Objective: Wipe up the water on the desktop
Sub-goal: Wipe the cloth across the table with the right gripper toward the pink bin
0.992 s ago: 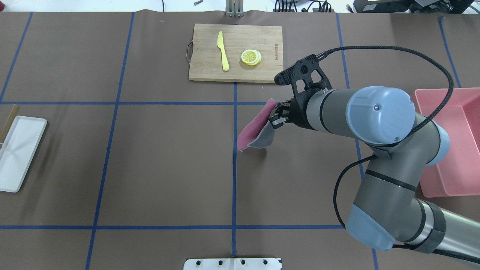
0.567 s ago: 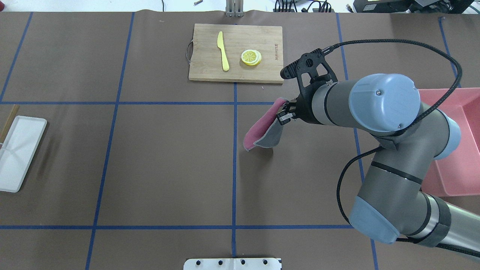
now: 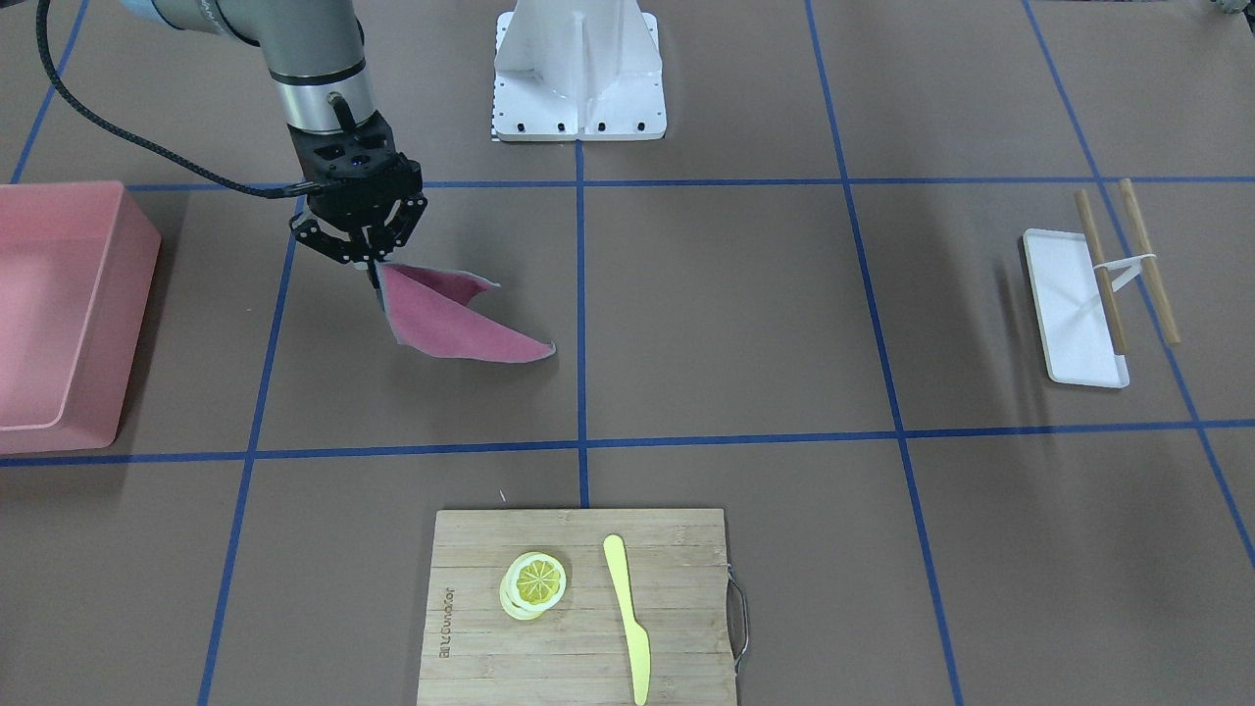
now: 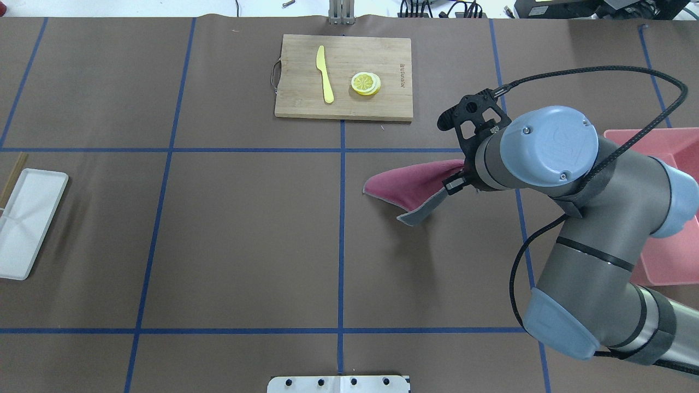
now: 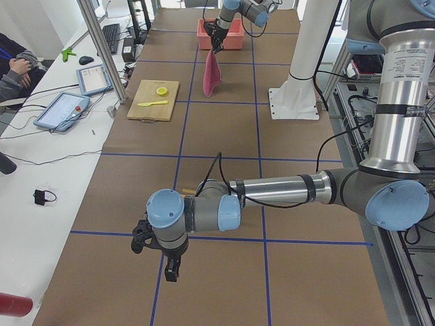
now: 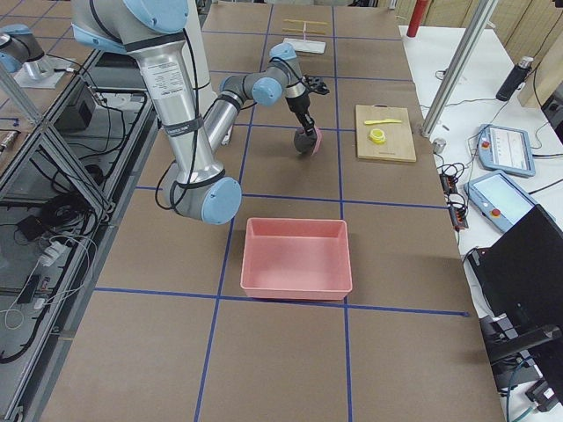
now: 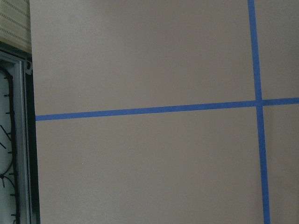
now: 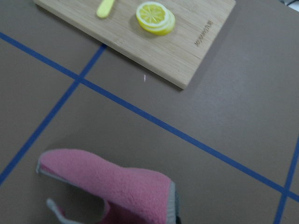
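Note:
The desktop (image 4: 246, 229) is a brown tabletop with blue tape lines; no water shows on it. My right gripper (image 4: 456, 177) is shut on one corner of a pink cloth with a grey underside (image 4: 412, 185), to the right of the centre line. The cloth hangs down from the gripper (image 3: 368, 265) and its far tip (image 3: 544, 348) is in the air above the desktop. It also shows in the right wrist view (image 8: 117, 186). My left gripper (image 5: 170, 272) shows only in the exterior left view, low over the desktop's end; I cannot tell whether it is open.
A bamboo cutting board (image 4: 344, 76) with a yellow knife (image 4: 325, 73) and lemon slices (image 4: 366, 83) lies at the far centre. A pink bin (image 4: 669, 256) stands by the right arm. A white tray (image 4: 27, 218) with wooden sticks (image 3: 1098, 265) lies at the left.
My right gripper has moved right, towards the pink bin, pulling the cloth with it. The cloth has stretched out, and its tip still points left.

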